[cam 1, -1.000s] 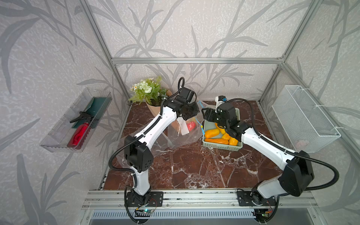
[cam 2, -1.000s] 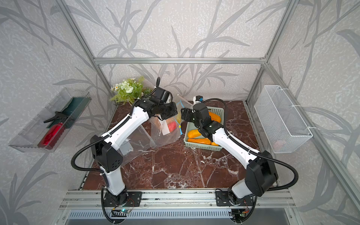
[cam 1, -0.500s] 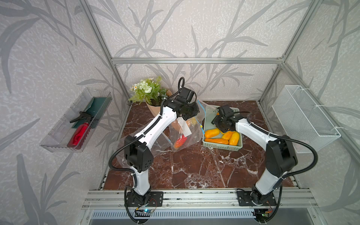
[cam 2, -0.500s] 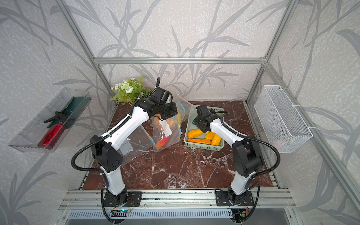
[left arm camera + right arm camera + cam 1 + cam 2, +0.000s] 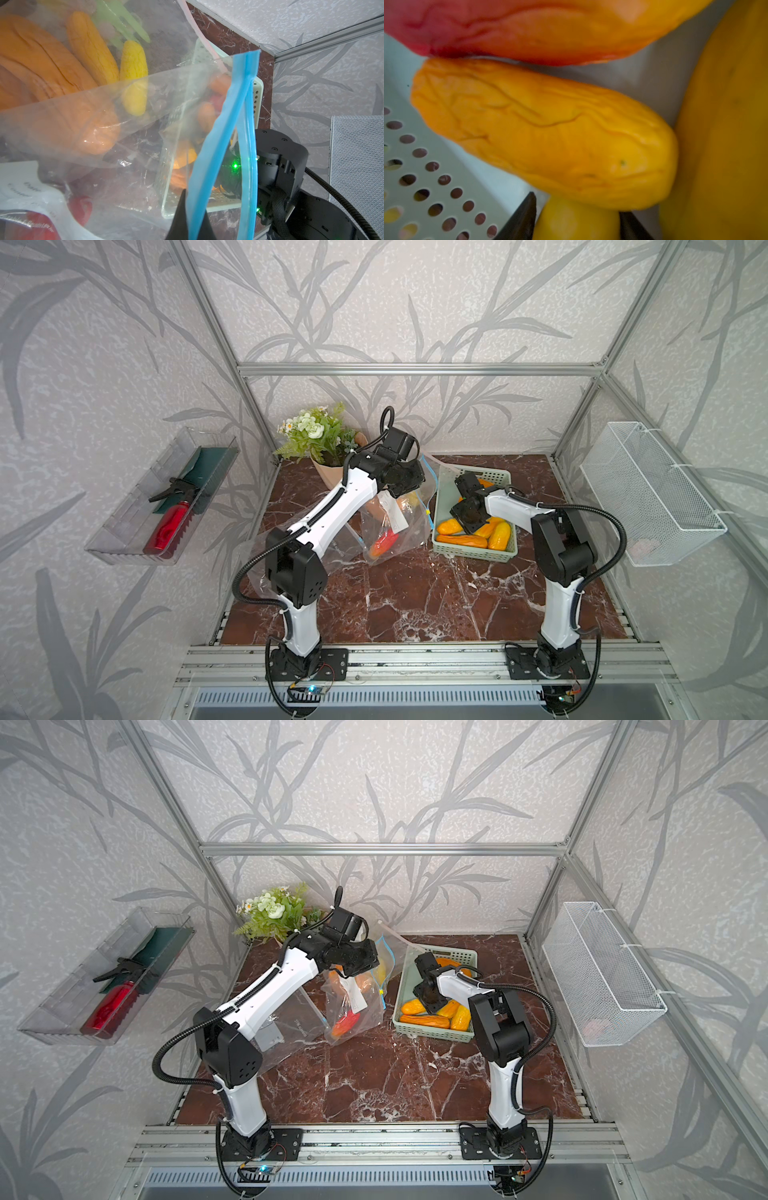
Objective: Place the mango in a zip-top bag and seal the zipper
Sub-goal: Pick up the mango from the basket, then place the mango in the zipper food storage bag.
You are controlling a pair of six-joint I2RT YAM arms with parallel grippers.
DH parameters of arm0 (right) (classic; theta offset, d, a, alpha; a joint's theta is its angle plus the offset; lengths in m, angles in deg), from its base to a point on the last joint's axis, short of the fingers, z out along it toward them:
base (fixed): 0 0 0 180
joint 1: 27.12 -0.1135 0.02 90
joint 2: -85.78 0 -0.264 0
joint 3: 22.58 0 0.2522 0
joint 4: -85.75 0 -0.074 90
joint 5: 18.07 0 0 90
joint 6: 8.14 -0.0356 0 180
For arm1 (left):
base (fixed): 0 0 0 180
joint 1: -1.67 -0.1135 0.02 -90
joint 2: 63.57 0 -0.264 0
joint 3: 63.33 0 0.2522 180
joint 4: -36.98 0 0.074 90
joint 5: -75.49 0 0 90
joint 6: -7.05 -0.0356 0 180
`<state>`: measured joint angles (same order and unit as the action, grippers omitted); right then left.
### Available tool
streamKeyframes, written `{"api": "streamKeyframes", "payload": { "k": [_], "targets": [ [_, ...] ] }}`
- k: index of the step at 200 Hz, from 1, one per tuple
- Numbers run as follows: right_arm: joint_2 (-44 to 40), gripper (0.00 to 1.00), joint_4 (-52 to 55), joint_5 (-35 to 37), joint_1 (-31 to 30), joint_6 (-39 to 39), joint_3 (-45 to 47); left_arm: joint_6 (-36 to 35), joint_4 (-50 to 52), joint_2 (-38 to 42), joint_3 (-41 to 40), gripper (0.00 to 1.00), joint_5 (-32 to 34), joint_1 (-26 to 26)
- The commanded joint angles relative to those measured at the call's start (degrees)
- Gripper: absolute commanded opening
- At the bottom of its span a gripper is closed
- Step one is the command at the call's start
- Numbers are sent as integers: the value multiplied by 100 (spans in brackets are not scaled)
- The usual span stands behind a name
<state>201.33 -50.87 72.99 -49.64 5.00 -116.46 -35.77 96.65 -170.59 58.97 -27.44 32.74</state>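
A clear zip-top bag [image 5: 395, 522] [image 5: 353, 1006] hangs open between the two arms, with a red-orange mango [image 5: 383, 542] [image 5: 345, 1023] lying at its bottom. My left gripper [image 5: 409, 485] [image 5: 361, 965] [image 5: 191, 207] holds the bag up, shut on its blue zipper strip [image 5: 220, 128]. My right gripper [image 5: 469, 514] [image 5: 428, 998] [image 5: 576, 209] is down in the pale green basket [image 5: 473, 553] [image 5: 432, 1036] [image 5: 436, 166]. Its fingers press both sides of a yellow mango [image 5: 575, 220], which lies partly under another yellow-orange mango [image 5: 546, 135].
Several more mangoes fill the basket. A second clear bag [image 5: 291, 1027] lies under the left arm. A flower bouquet [image 5: 320, 435] stands at the back left. A white wire basket [image 5: 648, 493] hangs on the right wall, a clear tray [image 5: 166, 497] with a red bottle on the left.
The right gripper left the bag mouth, swung to the basket and narrowed its jaws around a yellow mango. The red-orange mango dropped to the bag's bottom. The left gripper kept its hold.
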Motion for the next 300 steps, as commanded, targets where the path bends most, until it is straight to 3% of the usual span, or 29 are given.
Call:
{"api": "streamKeyframes", "payload": {
  "k": [1, 25, 66, 95, 136, 176, 220, 258, 285, 300],
  "targets": [
    [-69, 34, -173, 91, 11, -164, 214, -60, 75, 205, -47, 0, 100, -10],
    [-707, 25, -557, 373, -2, 249, 381, -77, 105, 180, -9, 0, 102, -6],
    [-2389, 24, -1496, 971, -108, 1645, 626, -112, 249, 86, 164, 0, 133, -9],
    [-3051, 23, -2437, 883, -309, 2609, 769, -88, 299, 54, 203, 0, 163, -12],
    [-3077, 23, -3212, 545, -803, 3290, 565, -96, 418, -31, 340, 0, 186, -20],
    [-2617, 23, -3563, 329, -1099, 3415, 316, -76, 439, -83, 481, 0, 128, -19],
    [-2421, 23, -3372, 386, -1172, 3992, -35, -82, 473, -117, 549, 0, 130, -15],
    [-2295, 23, -3189, 648, -1526, 5352, 188, -7, 628, -176, 907, 0, 146, -22],
    [-2464, 24, -3136, 812, -1555, 5492, 530, 28, 761, -258, 1200, 0, 161, -22],
    [-2551, 32, -3032, 869, -1558, 5517, 541, 67, 722, -255, 1215, 0, 136, -22]
  ]
}}
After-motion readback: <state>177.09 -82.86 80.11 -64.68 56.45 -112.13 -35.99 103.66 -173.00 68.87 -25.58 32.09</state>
